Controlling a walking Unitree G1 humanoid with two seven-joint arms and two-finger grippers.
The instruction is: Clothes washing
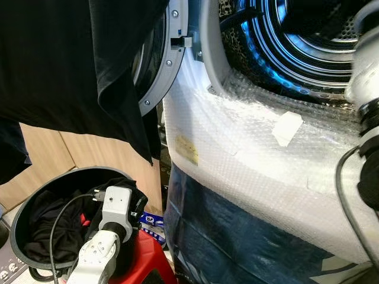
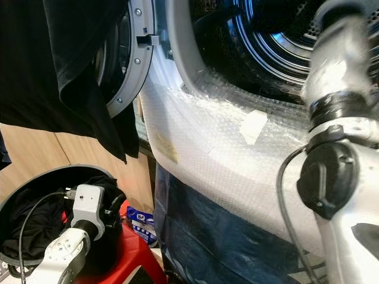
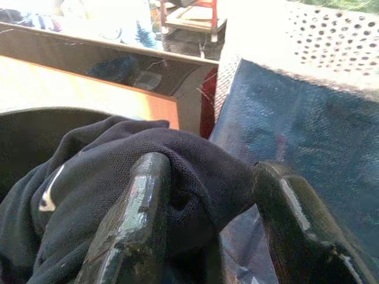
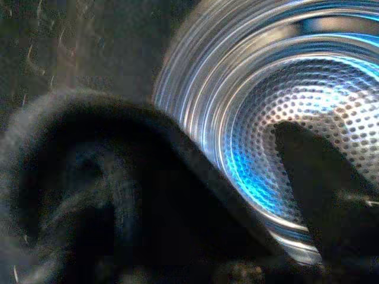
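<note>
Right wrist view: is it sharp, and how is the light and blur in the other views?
Right wrist view: soft and smeared, dark cloth in shadow, blue light glaring on the drum. Right eye view: the right arm close up is motion-blurred. Left eye view: sharp on the bubble wrap, hanging black garment nearly featureless. Left wrist view: dark clothes clear, background overexposed.

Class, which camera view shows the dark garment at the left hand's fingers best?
The left wrist view: the dark garment bunches between the left hand's two fingers, its mesh weave plain. The eye views show dark clothes in the basket with the left arm above them, the fingers only partly visible. The right wrist view looks into the drum.
</note>
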